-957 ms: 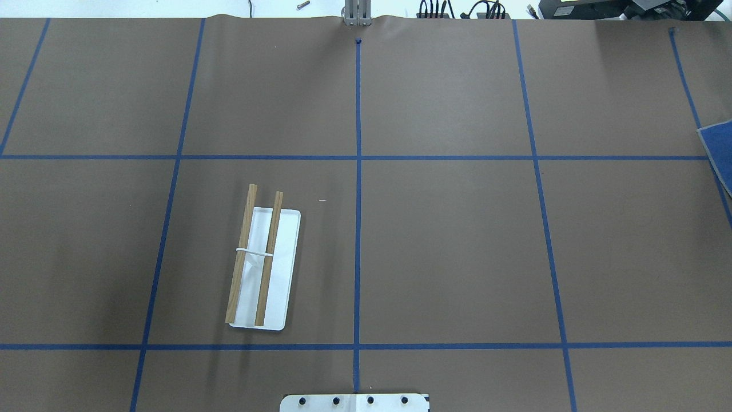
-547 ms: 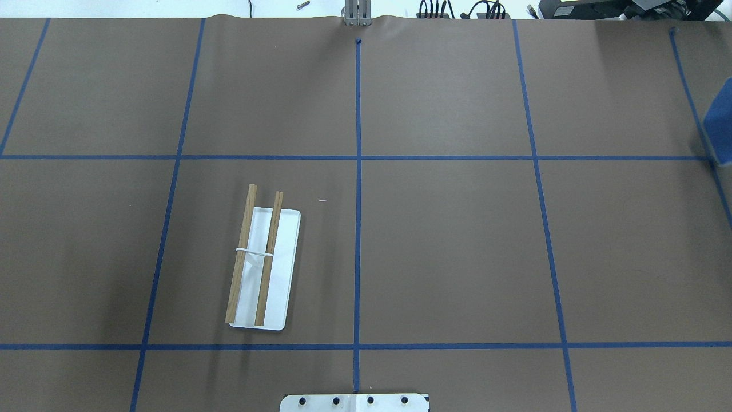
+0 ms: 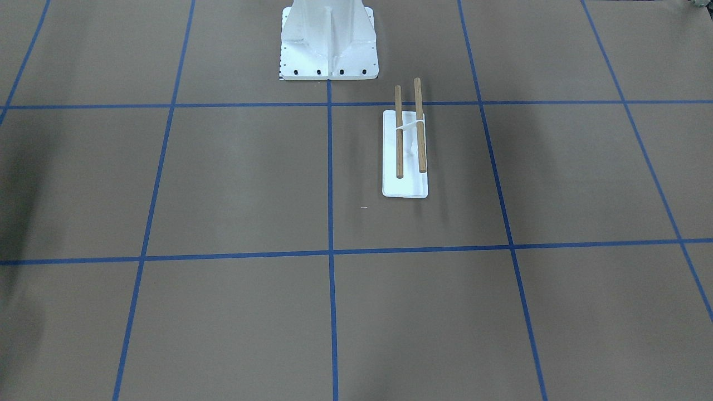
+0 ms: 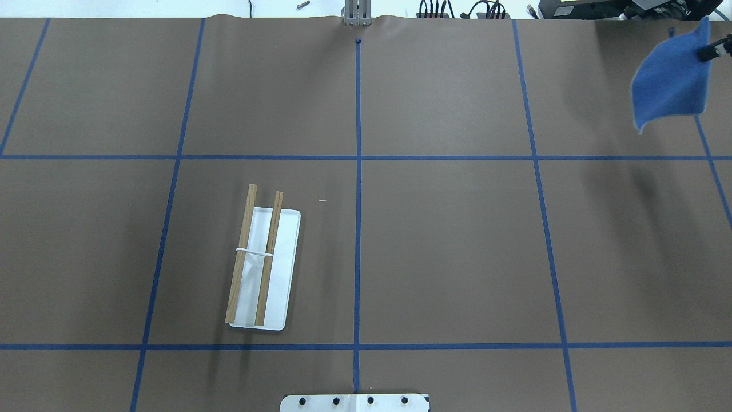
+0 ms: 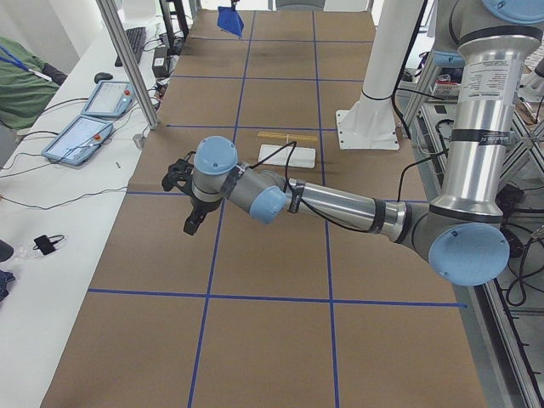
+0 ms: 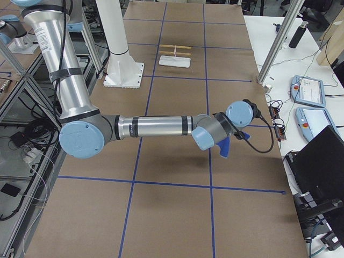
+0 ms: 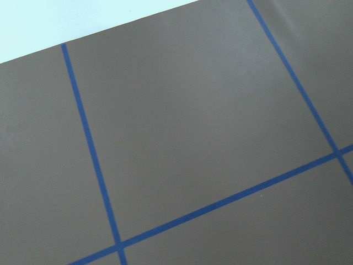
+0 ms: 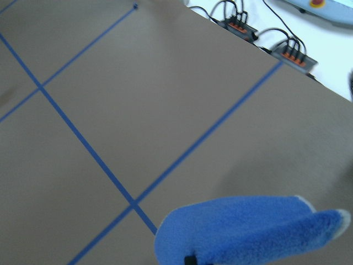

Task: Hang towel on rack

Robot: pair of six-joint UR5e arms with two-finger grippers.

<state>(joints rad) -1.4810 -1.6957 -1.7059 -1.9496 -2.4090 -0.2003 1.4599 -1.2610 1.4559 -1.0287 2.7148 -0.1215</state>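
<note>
towel (image 4: 670, 83): aloft far right, well apart from rack (image 4: 262, 254) | right gripper (image 4: 708, 53): pinching its top corner | left gripper (image 5: 184, 197): cannot tell | handling: light, floppy (likely swings), best held by an edge

- Left arm (image 5: 340, 206): silver tube links, grey housings, round pale-blue joint caps
- Right arm (image 6: 156, 126): same silver and pale blue, with black bands
- Black cable (image 6: 269, 150) looping at the wrist
- White pedestal (image 3: 328, 39), dark bolt heads along its foot
</note>
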